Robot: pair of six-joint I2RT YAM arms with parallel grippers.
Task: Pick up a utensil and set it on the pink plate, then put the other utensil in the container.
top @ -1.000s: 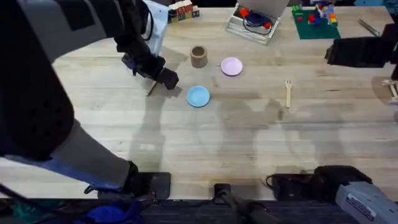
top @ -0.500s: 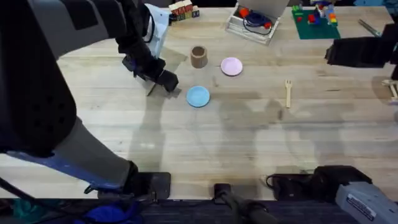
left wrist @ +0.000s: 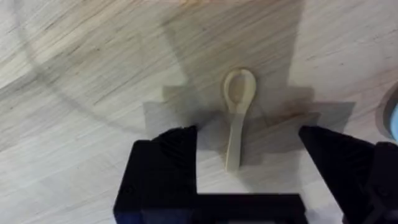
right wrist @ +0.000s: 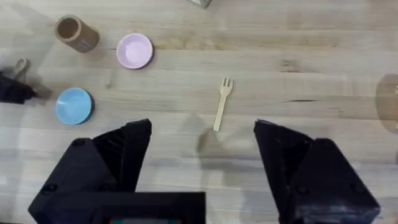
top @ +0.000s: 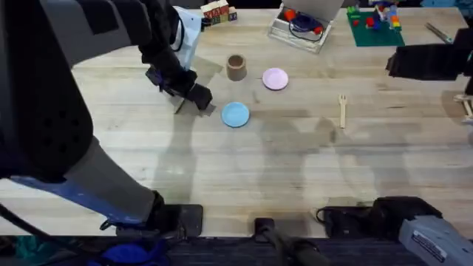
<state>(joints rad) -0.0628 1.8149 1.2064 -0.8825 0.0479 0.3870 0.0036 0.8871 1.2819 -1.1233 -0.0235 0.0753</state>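
Left gripper (left wrist: 247, 146) hung open, fingers straddling the wooden spoon (left wrist: 236, 118) handle. Right gripper (right wrist: 202, 146) open too, idle. Thin handle lay flat on the table (top: 295, 162); closing too high could miss it.

The left gripper (left wrist: 249, 149) hangs low with fingers (left wrist: 177, 155) spread; the right gripper (right wrist: 202, 146) is likewise spread.

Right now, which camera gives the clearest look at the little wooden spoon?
The left wrist view: the wooden spoon lies flat between the open left gripper fingers. Overhead, that gripper mostly covers it. The right wrist view catches only its bowl at the edge.
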